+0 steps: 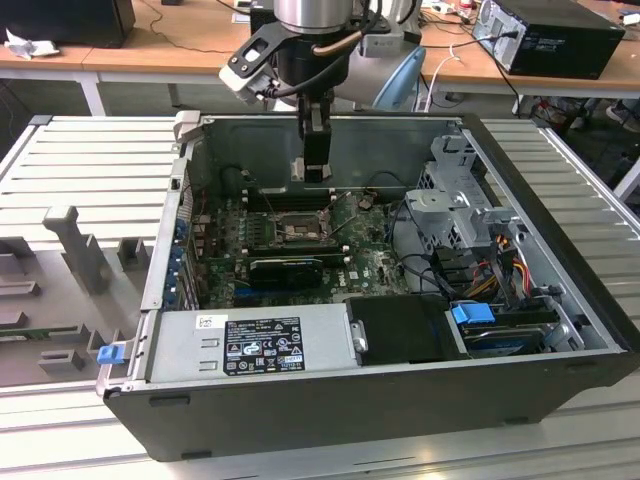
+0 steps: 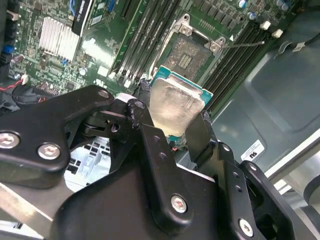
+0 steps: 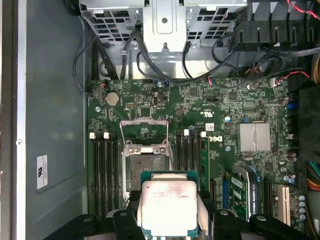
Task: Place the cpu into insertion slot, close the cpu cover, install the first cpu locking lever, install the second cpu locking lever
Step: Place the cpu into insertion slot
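Roughly speaking, everything turns on how the held chip sits over its socket. At the exterior view's left, a grey metal power-supply box with a printed label (image 1: 250, 345) lies along the near wall of the open black computer case (image 1: 400, 400). Beyond it is the green motherboard (image 1: 370, 265).

Toward the middle of that board sits the insertion slot (image 1: 297, 232), a square dark socket with a metal rim. The black two-fingered gripper (image 1: 316, 172) hangs above it, clear of the board and a touch toward the exterior view's right of the socket. A silver perforated drive cage (image 1: 455, 210) is further right.

In both wrist views the black fingers (image 2: 145, 135) are pressed against two opposite sides of the cpu (image 3: 167, 207), a flat square chip with a pale silver metal top on a green base, and pinch it firmly. The chip is held flat, top face toward the cameras. In the first wrist view its edges run about parallel to those of the socket (image 3: 146, 172).

One edge of the chip overlaps the socket's nearest rim in that picture, and most of the dark recess is uncovered beyond it, so I judge the slot lies below and slightly ahead of the chip. The cpu cover (image 3: 144, 134), a thin silver hinged frame with a square window, is swung open on the socket's far side, leaving the recess bare.
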You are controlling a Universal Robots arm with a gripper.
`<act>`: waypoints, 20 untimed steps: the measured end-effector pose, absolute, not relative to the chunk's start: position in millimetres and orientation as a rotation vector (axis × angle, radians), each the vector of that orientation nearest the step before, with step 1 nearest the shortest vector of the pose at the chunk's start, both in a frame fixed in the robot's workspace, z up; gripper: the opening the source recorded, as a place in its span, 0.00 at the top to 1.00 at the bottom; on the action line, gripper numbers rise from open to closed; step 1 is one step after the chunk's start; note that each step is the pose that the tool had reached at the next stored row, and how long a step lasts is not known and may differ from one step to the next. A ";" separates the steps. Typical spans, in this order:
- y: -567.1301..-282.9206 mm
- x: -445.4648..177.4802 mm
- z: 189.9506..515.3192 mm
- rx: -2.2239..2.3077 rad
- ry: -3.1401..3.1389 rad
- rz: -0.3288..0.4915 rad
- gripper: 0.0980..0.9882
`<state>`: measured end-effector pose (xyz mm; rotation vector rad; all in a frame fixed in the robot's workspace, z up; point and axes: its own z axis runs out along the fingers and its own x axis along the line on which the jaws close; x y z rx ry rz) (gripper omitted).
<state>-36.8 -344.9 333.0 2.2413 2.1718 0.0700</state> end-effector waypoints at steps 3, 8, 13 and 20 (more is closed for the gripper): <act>-344.9 -36.8 329.6 2.248 2.177 0.057 0.52; -344.9 -36.8 324.2 2.255 2.180 0.046 0.52; -344.8 -36.8 320.2 2.260 2.179 0.041 0.52; -341.1 -36.8 312.2 2.262 2.180 0.036 0.52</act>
